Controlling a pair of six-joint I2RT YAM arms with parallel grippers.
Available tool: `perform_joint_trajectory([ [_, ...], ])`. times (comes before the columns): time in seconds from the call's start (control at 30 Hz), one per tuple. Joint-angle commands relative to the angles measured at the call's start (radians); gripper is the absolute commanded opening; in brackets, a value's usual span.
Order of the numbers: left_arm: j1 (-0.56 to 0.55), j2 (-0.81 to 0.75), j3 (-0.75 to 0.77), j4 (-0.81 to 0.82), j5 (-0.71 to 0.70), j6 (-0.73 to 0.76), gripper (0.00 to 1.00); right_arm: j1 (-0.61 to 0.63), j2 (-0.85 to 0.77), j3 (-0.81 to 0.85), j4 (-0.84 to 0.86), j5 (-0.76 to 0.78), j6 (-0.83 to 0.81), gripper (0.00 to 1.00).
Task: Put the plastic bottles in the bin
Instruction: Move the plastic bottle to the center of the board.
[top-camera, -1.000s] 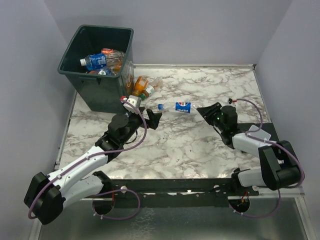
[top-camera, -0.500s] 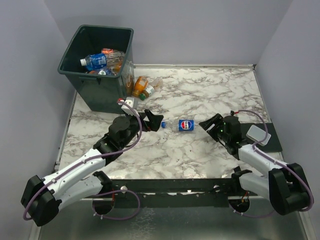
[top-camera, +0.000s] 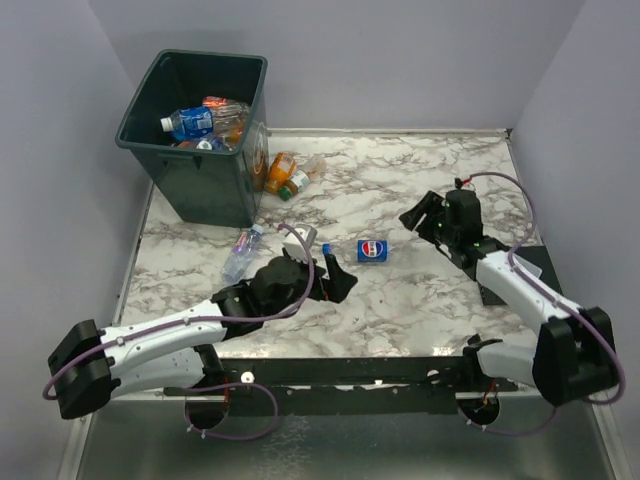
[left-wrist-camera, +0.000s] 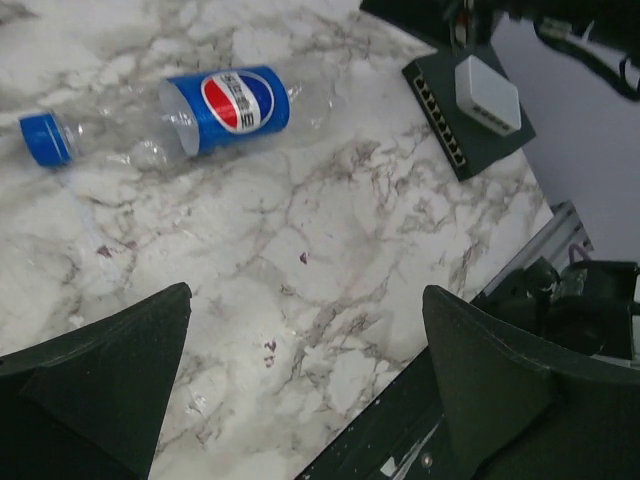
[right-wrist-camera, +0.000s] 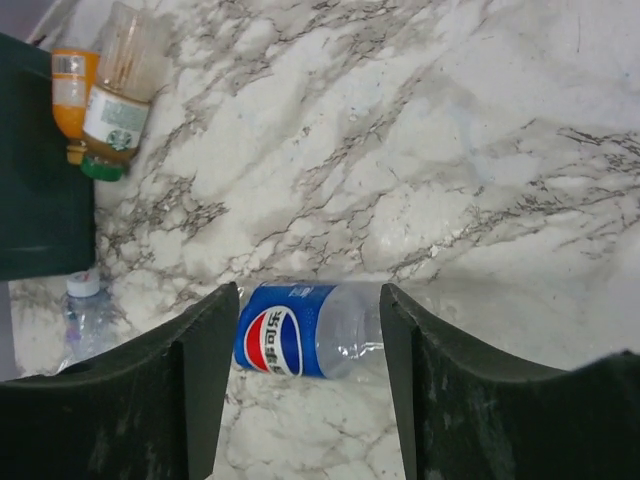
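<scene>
A clear plastic bottle with a blue label (top-camera: 372, 250) (left-wrist-camera: 225, 100) (right-wrist-camera: 300, 330) lies on its side on the marble table, mid-front. My right gripper (top-camera: 415, 218) (right-wrist-camera: 305, 300) hovers open to its right, the bottle showing between the fingers but lying free. Just left of that bottle, my left gripper (top-camera: 335, 275) (left-wrist-camera: 305, 340) is well above the table, open wide and empty. Another clear bottle (top-camera: 240, 255) (right-wrist-camera: 85, 305) lies left of it. Two orange-tinted bottles (top-camera: 285, 172) (right-wrist-camera: 100, 100) rest against the bin (top-camera: 185, 170) (right-wrist-camera: 40, 200), which holds several bottles (top-camera: 205, 122).
A black network switch (left-wrist-camera: 465, 100) with a small white box sits at the table's right front edge (top-camera: 520, 275). Purple cables trail from both arms. Grey walls close in the table on three sides.
The right gripper opened and let the blue-label bottle drop onto the table. The left arm swung from beside the bin toward the front, next to that bottle.
</scene>
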Motion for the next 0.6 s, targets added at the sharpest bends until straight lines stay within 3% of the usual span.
perform_joint_trajectory([
  [0.0, -0.066, 0.102, -0.028, -0.003, -0.062, -0.102, 0.99, 0.004, 0.198, 0.062, 0.016, 0.01, -0.099, 0.58],
  [0.27, -0.043, 0.293, 0.002, 0.031, -0.045, -0.143, 0.99, 0.004, 0.404, 0.151, 0.103, -0.084, -0.134, 0.53],
  [0.57, 0.087, 0.411, -0.007, 0.14, -0.021, -0.244, 0.97, 0.006, 0.338, 0.008, 0.126, -0.164, -0.12, 0.52],
])
